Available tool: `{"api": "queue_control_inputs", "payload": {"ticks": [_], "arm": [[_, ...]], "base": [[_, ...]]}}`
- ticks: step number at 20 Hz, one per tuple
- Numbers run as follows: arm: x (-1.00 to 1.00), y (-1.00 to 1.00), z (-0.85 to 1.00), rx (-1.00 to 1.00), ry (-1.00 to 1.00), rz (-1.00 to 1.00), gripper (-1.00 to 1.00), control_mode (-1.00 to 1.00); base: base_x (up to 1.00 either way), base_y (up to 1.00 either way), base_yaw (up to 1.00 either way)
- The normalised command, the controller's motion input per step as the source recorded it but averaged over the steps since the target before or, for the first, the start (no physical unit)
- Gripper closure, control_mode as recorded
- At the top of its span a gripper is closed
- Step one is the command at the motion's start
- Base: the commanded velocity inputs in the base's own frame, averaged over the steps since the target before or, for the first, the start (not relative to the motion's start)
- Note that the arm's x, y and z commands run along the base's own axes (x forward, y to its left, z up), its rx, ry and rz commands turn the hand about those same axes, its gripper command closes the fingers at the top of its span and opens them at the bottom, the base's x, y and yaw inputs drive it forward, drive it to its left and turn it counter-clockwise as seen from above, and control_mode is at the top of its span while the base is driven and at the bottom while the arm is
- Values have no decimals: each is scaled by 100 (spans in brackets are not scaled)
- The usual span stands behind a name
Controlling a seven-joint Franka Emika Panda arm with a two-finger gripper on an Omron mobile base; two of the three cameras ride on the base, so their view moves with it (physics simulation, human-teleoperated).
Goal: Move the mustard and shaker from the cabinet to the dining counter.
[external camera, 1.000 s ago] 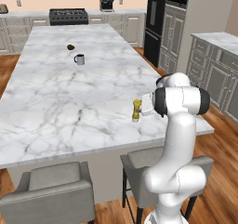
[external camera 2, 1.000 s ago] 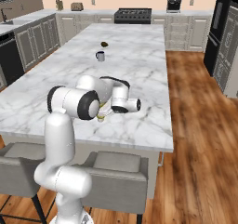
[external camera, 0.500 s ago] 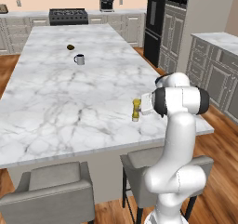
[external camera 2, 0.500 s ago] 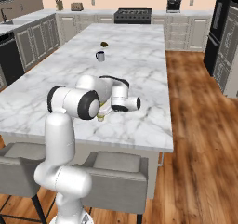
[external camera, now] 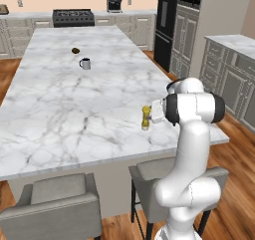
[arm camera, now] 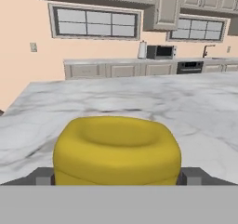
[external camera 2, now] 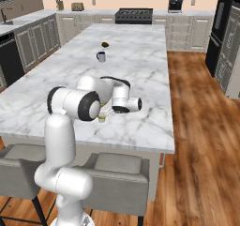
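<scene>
Mustard set down on the big marble surface, gripper letting go.

The gripper (arm camera: 116, 177) sits level around the mustard bottle (external camera: 145, 117), fingers (arm camera: 42, 176) spread wide on either side; whether they touch it I cannot tell. The bottle stands upright near the surface's (external camera: 74, 114) front edge. I'd back straight off so it doesn't tip. Further along stand a mug (external camera: 85, 63) and a small dark lump (external camera: 75, 50).

Mustard (external camera: 145, 117) upright on dining counter (external camera: 74, 104)
</scene>
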Motion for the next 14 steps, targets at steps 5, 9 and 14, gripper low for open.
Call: {"api": "queue_control_inputs", "payload": {"ticks": [5, 9, 14], "arm": [[-9, 0, 23, 0, 0, 0, -100, -100], [-18, -3, 16, 0, 0, 0, -100, -100], [-22, -2, 28, 0, 0, 0, -100, -100]], "base": [[0, 0, 0], [0, 0, 0], [0, 0, 0]]}}
